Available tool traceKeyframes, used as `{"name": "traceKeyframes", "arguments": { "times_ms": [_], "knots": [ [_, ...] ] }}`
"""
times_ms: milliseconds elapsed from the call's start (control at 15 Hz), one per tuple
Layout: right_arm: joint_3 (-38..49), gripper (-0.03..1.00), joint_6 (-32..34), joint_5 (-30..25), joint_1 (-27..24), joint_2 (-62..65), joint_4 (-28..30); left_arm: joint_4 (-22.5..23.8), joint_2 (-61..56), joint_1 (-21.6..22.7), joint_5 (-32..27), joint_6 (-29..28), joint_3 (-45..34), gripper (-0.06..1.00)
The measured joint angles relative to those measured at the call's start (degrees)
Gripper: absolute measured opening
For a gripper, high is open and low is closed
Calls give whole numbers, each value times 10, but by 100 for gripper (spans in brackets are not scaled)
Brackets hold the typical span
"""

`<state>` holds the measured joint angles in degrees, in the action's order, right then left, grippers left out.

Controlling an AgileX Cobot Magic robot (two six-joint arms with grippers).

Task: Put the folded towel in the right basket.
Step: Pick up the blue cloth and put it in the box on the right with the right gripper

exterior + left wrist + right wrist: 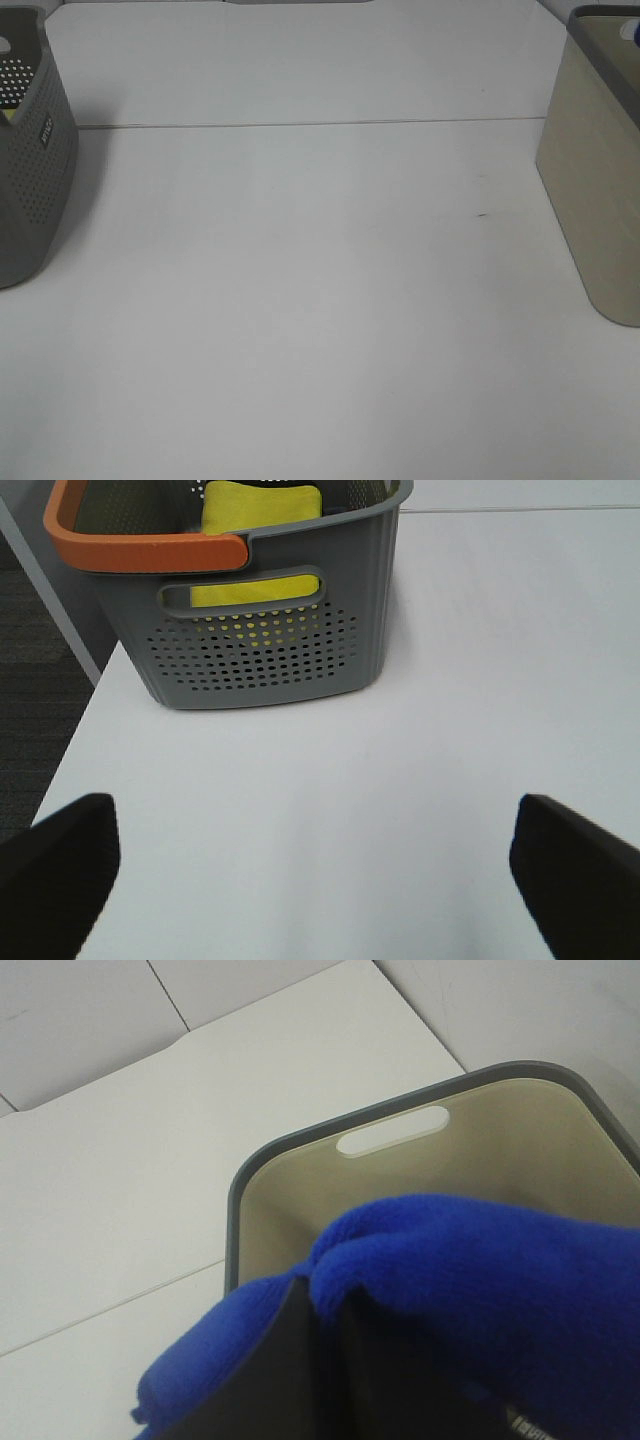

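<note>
Lettering on the label [45, 128] of the grey basket [35, 190] is too small for me to read. Inside it, at the left edge of the table [320, 300], lies a yellow cloth [262, 502]. My right gripper [330, 1360] clamps the blue folded towel [480, 1280] above the beige right basket [400, 1190] at the right edge; my left gripper [318, 870] stands open.

L gripper [318, 875] blk matte fingers [55, 870], R gripper [330, 1365] blk too

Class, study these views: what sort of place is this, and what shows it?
Probably a robot lab workbench: a white table, a grey perforated basket and a beige basket at its sides, and the right gripper holding a blue towel above the beige one.
</note>
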<state>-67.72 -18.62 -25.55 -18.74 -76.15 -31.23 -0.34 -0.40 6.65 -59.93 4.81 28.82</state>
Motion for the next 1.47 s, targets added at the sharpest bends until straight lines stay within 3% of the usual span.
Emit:
{"name": "traceKeyframes", "arguments": {
  "times_ms": [200,533,800,867,1067,1133,1400,1467],
  "knots": [
    [1,2,2,-9,-2,-40,1,0,0,0,0,0,0,99],
    [2,2,2,-81,-2,-135,2,0,0,0,0,0,0,99],
    [2,5,2,-105,-2,-165,17,0,0,0,0,0,0,99],
    [2,13,2,-105,-2,-166,18,0,0,0,0,0,0,99],
    [2,63,2,-105,-2,-166,18,0,0,0,0,0,0,99],
    [2,72,2,-106,-2,-166,21,0,0,0,0,0,0,99],
    [2,80,5,-147,-2,-164,42,0,0,0,0,0,0,99],
    [2,80,37,-184,-2,-150,81,0,0,0,0,0,0,99]
  ]
}}
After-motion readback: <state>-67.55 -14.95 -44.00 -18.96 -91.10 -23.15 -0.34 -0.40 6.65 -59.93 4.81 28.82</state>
